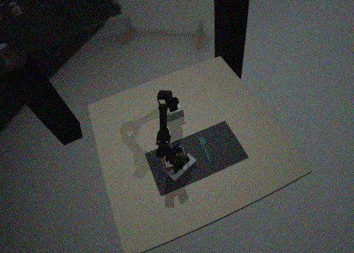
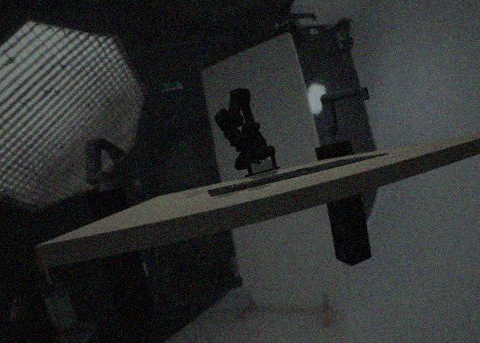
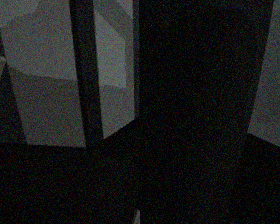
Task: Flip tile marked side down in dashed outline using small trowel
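Observation:
My gripper (image 1: 178,166) (image 2: 262,166) points down, low over the left half of the dark mat (image 1: 232,147). It is shut on what looks like the trowel, whose wide, pale, flat plate (image 1: 189,165) lies roughly level below the fingers, close above the mat; the dark handle parts are hard to make out. In the wrist view the pale plate (image 3: 46,110) fills the left, with a dark bar across it. The tile seems to be the cream piece (image 1: 167,164) beside and below the gripper, mostly hidden. Its marked side cannot be made out. Most of the dashed outline is hidden.
A thin teal tool (image 1: 207,153) with a small flat end lies on the mat right of the gripper. The arm's base block (image 1: 175,117) stands behind the mat. The pale table (image 1: 258,194) (image 2: 150,210) surrounds the mat. The light is dim.

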You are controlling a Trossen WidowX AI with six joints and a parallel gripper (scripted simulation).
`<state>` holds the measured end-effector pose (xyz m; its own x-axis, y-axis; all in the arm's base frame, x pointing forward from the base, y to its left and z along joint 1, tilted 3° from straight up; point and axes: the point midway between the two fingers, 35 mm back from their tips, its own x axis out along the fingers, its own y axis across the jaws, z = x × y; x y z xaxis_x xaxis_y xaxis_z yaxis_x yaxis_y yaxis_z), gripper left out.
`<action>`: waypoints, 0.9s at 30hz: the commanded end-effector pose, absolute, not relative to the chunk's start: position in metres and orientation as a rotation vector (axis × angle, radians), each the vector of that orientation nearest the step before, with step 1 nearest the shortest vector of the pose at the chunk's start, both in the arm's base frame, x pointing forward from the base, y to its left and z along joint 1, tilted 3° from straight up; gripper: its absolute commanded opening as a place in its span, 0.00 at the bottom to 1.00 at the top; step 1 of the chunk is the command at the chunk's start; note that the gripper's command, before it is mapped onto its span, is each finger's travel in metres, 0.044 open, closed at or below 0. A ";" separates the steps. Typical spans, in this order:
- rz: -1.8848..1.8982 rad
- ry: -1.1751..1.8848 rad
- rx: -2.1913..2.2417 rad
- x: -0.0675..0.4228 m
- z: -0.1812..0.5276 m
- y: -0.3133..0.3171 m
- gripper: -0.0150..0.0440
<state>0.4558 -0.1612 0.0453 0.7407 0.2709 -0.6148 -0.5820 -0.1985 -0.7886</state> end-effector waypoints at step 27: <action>1.132 -0.152 -1.714 0.476 0.055 0.062 0.25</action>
